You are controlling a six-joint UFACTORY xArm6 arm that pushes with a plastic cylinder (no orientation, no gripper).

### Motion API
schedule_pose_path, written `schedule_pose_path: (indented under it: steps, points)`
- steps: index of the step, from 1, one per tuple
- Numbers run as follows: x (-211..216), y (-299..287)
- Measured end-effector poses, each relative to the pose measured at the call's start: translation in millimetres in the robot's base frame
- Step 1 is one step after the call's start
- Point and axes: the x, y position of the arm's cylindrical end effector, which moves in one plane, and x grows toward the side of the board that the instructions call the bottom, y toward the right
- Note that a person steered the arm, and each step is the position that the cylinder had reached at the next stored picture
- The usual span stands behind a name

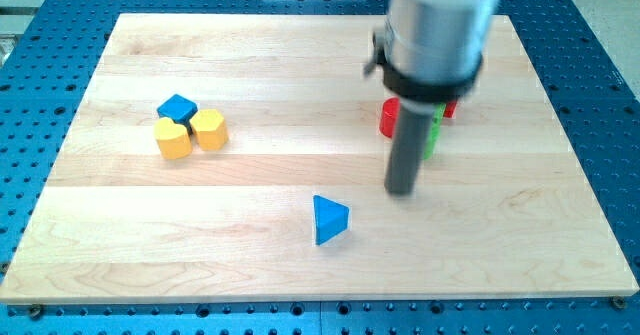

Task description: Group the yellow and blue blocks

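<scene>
My tip (402, 189) beside blue triangle (330, 220)

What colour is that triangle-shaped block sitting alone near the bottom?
Blue; the triangular block shows clearly in the camera view.

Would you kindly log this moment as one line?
my tip: right of, above blue triangle, apart | blue cube, two yellow blocks: clustered left | triangle: not grouped

A pale wooden board (300, 265) with visible grain and a smooth, faintly satin finish is seen across the frame, laid on a blue perforated metal table (40, 35). The dark rod is matt down to my tip (402, 191), under a brushed grey metal cylinder (440, 20). The blue triangular block (329, 219) looks smooth and matt.
</scene>
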Motion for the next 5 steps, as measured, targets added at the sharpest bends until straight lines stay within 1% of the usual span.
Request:
schedule_pose_path:
  steps: [1,2,3,4,5]
  points:
    - [33,-46]
    - [13,-123]
    - [-29,-197]
    - [-70,-209]
    - [-66,-209]
